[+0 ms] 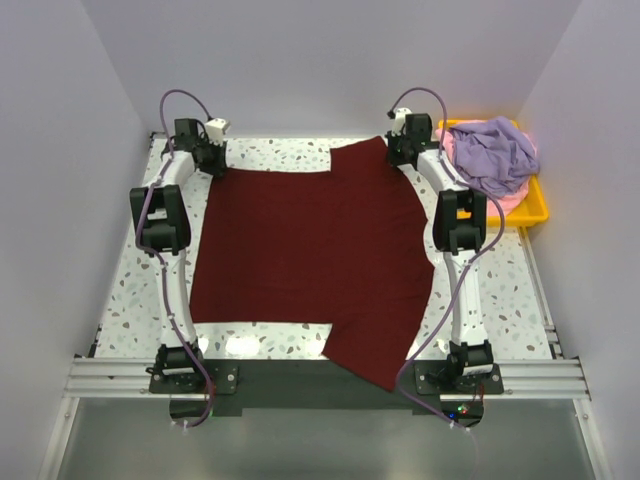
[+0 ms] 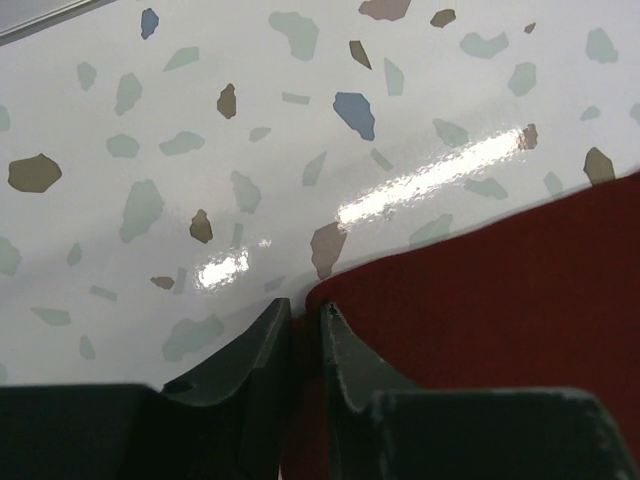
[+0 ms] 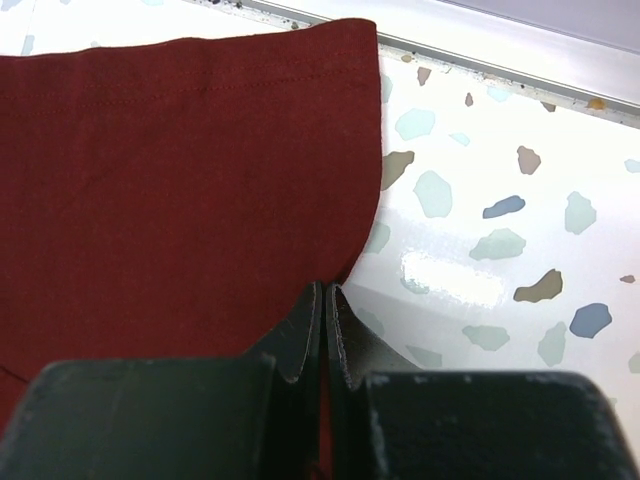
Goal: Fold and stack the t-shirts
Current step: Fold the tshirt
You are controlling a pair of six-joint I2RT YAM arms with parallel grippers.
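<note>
— Top external view first: what do I have on the table (image 1: 130, 300)?

— I see the maroon t-shirt (image 1: 310, 250) spread flat between both arms. Its near sleeve reaches onto the dark strip by the arm bases.

— And the grippers?

— On my left wrist camera, the left gripper (image 2: 305, 310) is at a far corner of the shirt, fingers almost together, with maroon cloth pinched between them. The right gripper (image 3: 322, 290) pinches the shirt's edge beside the far sleeve in the same way.

— The other shirts?

— The lavender t-shirt (image 1: 495, 155) lies crumpled on the pink t-shirt (image 1: 512, 203) in the yellow tray (image 1: 535, 212), at the far right, apart from the maroon one.
</note>
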